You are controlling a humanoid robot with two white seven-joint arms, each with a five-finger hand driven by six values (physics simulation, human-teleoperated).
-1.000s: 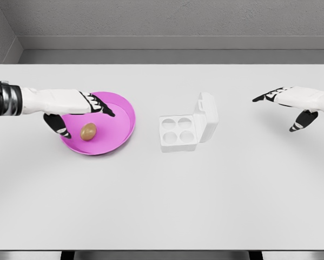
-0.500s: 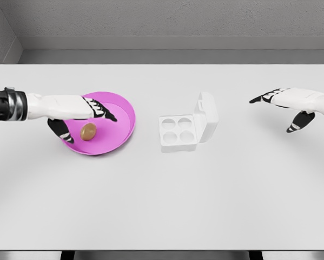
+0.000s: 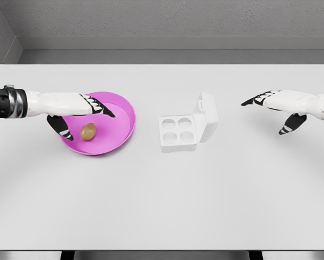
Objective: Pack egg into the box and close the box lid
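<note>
1. The egg (image 3: 88, 131) is lying in the pink bowl (image 3: 121, 111) at the table's (image 3: 162, 206) left side, long axis roughly upright in the picture with a slight tilt.
2. The left hand (image 3: 75, 108) is hovering over the bowl, fingers spread and holding nothing; the egg is sitting just below and slightly right of the palm, between the extended fingers above it and the thumb at its left.
3. The right hand (image 3: 275, 103) is hanging over the table's right side, fingers relaxed and empty, well apart from the egg, nearer the box (image 3: 178, 132).
4. The box is sitting near the table's middle, four cups showing empty, lid (image 3: 206, 116) standing up along its right edge.
5. Judgement: the left hand is the nearer one by far, so the grasp is falling to it; the move is calling for a short drop onto the egg and closing fingers and thumb across its narrow sides.
6. Risk, as a guess: the egg rolling in the bowl if nudged off centre.
</note>
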